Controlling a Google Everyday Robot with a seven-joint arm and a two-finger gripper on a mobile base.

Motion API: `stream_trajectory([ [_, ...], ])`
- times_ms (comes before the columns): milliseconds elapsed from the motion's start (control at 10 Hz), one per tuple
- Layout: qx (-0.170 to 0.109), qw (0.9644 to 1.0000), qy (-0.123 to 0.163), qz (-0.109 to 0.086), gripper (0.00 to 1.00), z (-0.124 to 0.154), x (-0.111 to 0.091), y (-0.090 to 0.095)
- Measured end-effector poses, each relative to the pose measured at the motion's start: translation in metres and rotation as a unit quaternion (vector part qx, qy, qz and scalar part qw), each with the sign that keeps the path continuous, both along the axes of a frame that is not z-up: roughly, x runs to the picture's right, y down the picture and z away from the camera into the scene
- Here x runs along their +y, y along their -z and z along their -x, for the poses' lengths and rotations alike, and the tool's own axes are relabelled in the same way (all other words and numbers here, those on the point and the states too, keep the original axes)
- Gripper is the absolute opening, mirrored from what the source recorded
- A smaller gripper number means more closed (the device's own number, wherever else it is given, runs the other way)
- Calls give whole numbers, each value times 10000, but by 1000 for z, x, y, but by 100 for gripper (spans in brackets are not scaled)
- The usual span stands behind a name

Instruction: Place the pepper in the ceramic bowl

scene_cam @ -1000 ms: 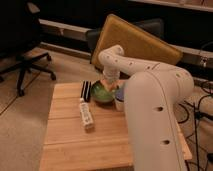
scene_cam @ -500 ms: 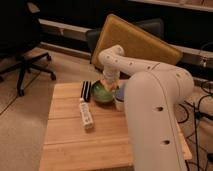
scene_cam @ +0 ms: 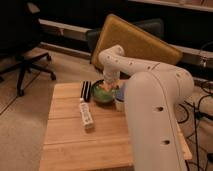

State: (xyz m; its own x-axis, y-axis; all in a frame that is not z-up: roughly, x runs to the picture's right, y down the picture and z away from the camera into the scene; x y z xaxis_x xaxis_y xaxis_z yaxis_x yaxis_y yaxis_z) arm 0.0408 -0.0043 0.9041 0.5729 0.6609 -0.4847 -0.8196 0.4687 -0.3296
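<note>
The green ceramic bowl (scene_cam: 100,97) sits at the far middle of the wooden table (scene_cam: 65,140). My gripper (scene_cam: 106,88) hangs directly over the bowl, at its rim or just inside it, at the end of the white arm (scene_cam: 150,100) that reaches in from the right. I cannot make out the orange-red pepper for certain, so I can't tell where it is.
A white rectangular bar (scene_cam: 86,115) lies in front of the bowl on its left. A dark striped object (scene_cam: 86,91) lies left of the bowl. A white cup (scene_cam: 120,99) stands right of the bowl, partly behind my arm. A yellow board (scene_cam: 135,42) leans behind the table, and an office chair (scene_cam: 25,55) stands at the left.
</note>
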Motion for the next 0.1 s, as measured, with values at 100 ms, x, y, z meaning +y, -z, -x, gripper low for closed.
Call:
stream_trajectory([
  [100,1,10000,0,1,80,0,0,0],
])
